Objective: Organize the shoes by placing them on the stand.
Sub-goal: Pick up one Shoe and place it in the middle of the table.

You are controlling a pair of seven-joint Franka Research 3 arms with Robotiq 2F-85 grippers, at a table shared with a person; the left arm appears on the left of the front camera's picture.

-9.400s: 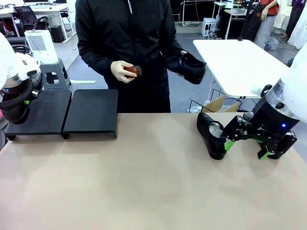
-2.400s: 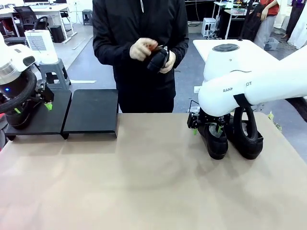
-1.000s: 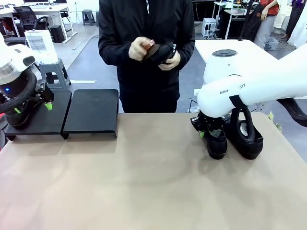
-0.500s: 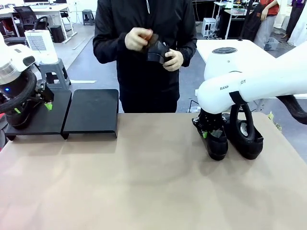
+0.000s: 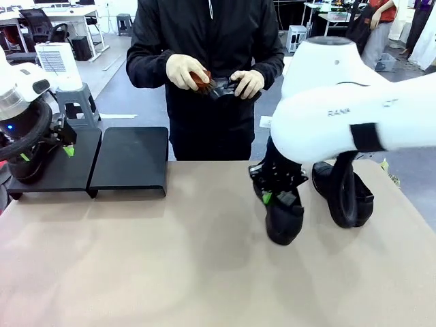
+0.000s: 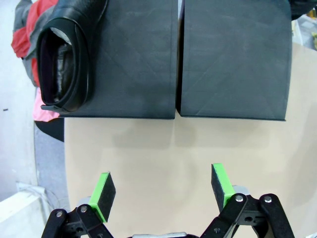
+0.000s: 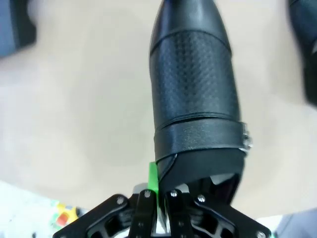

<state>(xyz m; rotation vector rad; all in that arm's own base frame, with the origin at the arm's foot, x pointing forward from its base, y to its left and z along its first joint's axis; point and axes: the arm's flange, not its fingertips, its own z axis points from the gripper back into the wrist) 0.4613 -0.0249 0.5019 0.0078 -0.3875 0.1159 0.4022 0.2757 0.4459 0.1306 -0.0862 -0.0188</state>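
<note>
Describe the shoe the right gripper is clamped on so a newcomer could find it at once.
On the tan table, look below the big white right arm. The right gripper pinches the heel rim of a black shoe whose toe points toward the robot's side. Its neighbour, the other shoe to its right, stands free with no gripper on it.

Right gripper (image 5: 276,197) clamped on heel end of dress shoe (image 5: 284,221), toe sloping down toward camera. Second dress shoe (image 5: 344,197) stood on table (image 5: 170,272) just right of gripper. Stand (image 5: 129,160) sat well left of it. Beyond gripper, person's hands (image 5: 182,70) held third shoe (image 5: 228,87) and reddish-brown brush (image 5: 201,80).
</note>
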